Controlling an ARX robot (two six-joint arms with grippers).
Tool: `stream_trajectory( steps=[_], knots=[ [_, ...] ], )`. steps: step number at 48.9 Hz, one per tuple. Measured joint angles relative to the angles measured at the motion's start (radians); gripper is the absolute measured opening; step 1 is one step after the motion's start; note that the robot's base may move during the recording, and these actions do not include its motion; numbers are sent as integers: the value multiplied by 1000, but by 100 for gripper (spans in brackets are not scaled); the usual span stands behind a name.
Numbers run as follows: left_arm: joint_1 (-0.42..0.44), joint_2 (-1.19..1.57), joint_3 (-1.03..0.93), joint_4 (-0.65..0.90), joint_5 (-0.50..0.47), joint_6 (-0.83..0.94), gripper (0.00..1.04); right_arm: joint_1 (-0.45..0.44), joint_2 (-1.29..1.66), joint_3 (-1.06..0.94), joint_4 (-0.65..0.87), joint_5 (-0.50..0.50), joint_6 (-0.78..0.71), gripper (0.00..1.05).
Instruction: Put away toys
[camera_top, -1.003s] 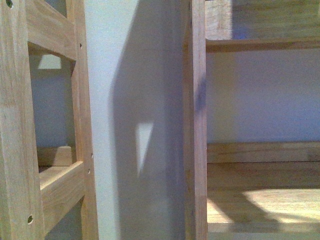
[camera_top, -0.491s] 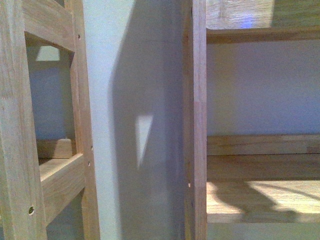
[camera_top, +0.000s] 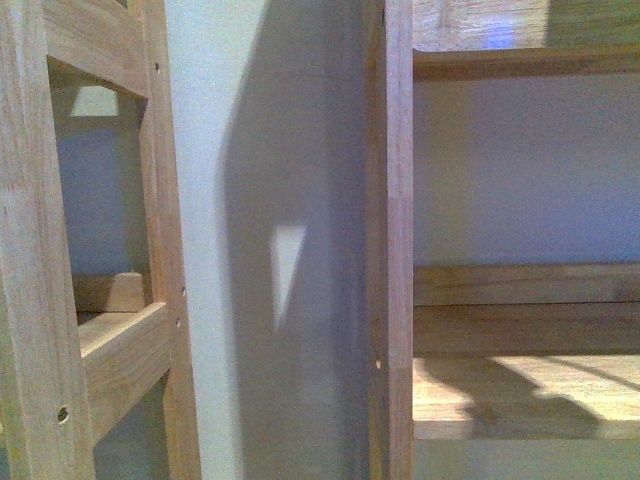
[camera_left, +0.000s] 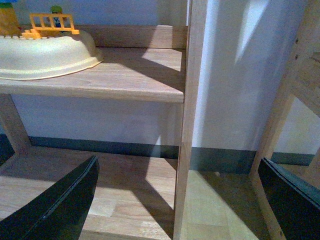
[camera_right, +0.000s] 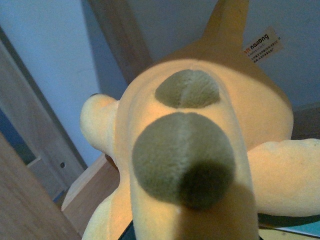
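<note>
Since a second ago the front view has shifted a little, so that the lower shelf board on the right sits higher in frame and the upper shelf edge has risen toward the top; neither arm shows there. Between two wooden uprights, the left frame and the right post, a pale wall carries a broad shadow. Seen from the left wrist, the left gripper hangs with its dark fingers spread wide and nothing between them, in front of a shelf post; on the wooden shelf to the far left rests a cream dome-shaped toy base with an orange toy fence on top of it. From the right wrist, the orange-yellow plush animal fills the view very close to the camera, with two olive round patches, stubby limbs and a white sewn-in label. The right gripper's jaws are hidden behind it, so I cannot tell how they stand.
</note>
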Motion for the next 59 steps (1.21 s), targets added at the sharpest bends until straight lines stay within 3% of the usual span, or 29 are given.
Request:
stream_trajectory(
  steps=[32, 40, 49, 59],
  knots=[
    [0, 0, 0, 0, 0, 0, 99, 17, 29, 29, -24, -98, 22, 8],
    [0, 0, 0, 0, 0, 0, 99, -5, 29, 3, 29, -89, 14, 43],
    [0, 0, 0, 0, 0, 0, 99, -11, 21, -28, 78, -74, -6, 65],
    [0, 0, 0, 0, 0, 0, 99, -24, -55, -129, 177, -58, -5, 100]
  ],
)
